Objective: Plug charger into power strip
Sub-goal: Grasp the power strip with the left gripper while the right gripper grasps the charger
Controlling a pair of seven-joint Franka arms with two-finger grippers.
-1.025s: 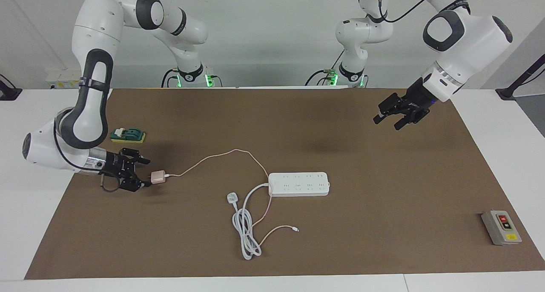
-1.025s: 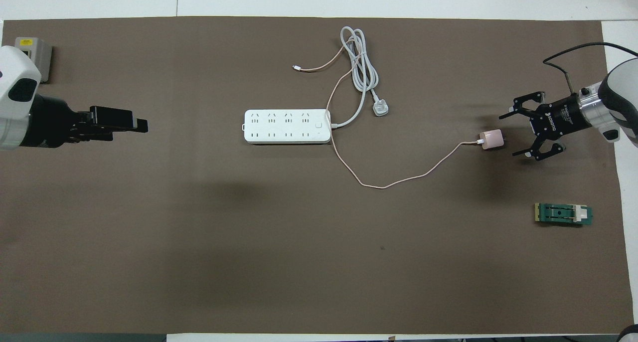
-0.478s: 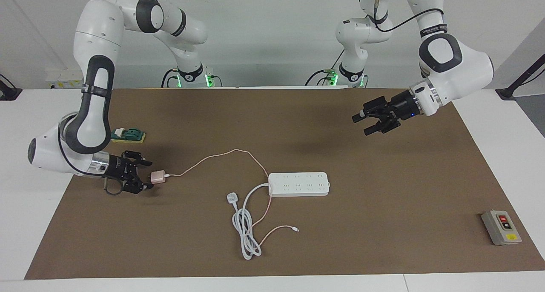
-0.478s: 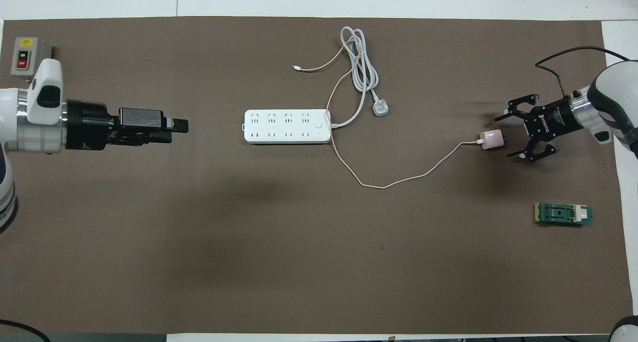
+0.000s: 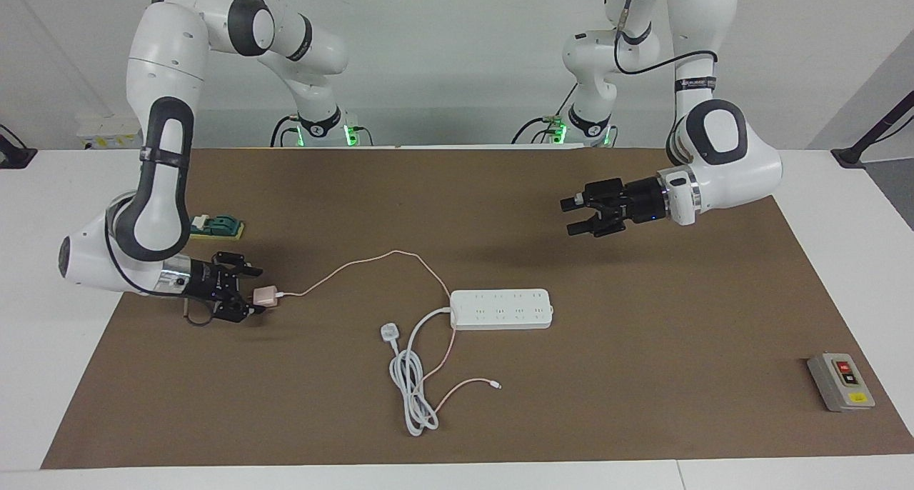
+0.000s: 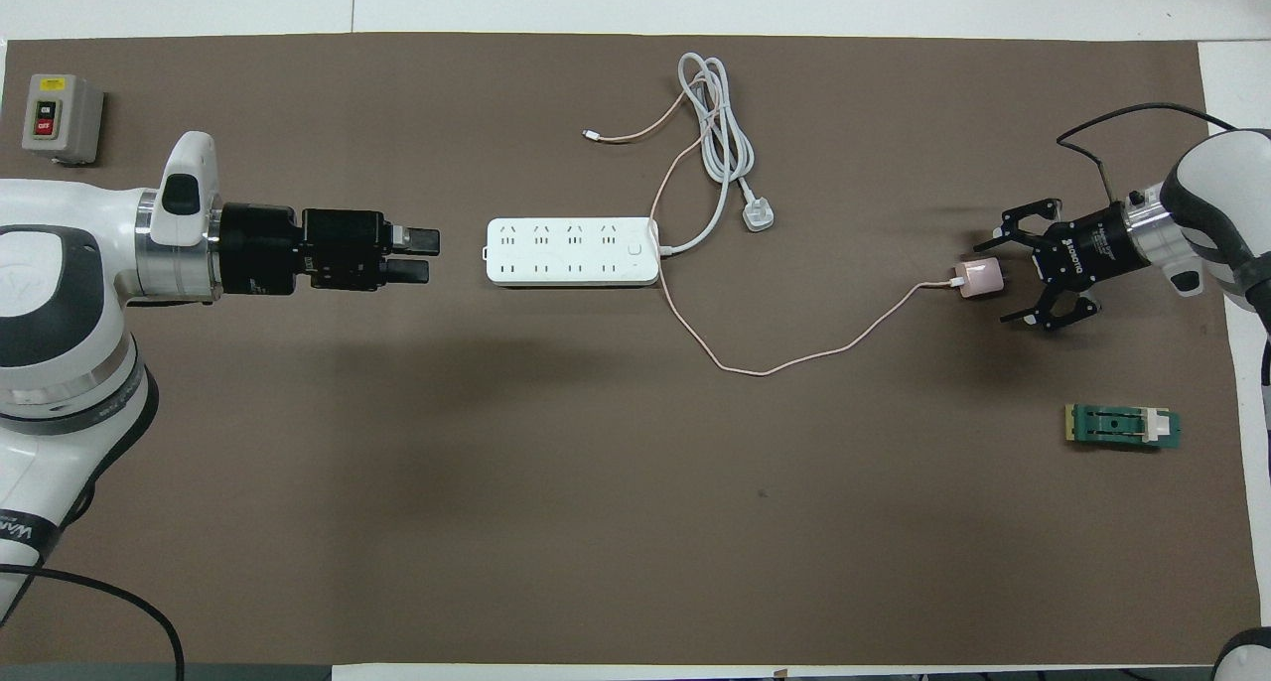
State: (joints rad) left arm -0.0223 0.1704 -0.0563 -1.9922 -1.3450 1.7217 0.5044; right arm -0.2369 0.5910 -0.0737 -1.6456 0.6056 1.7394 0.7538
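Right gripper (image 5: 251, 293) was wide open, low at the right arm's end of the desk (image 6: 496, 522), fingers either side of the charger (image 5: 266, 296); contact w/ it couldn't be told. Charger sat on the mat (pink cable (image 6: 794, 361) trailing to the power strip). Left gripper (image 5: 571, 216) was also open, holding nothing, up in the air over bare mat toward the left arm's end, pointing at the power strip (image 5: 502, 308). Strip lay mid-desk, its white cord (image 5: 410, 376) and plug (image 5: 389, 330) coiled beside it, farther from the robots. Grey button box (image 6: 62, 117) sat near a desk corner; green block (image 6: 1122, 427) near the right arm's edge. Wide bare mat lay betw. charger and strip.
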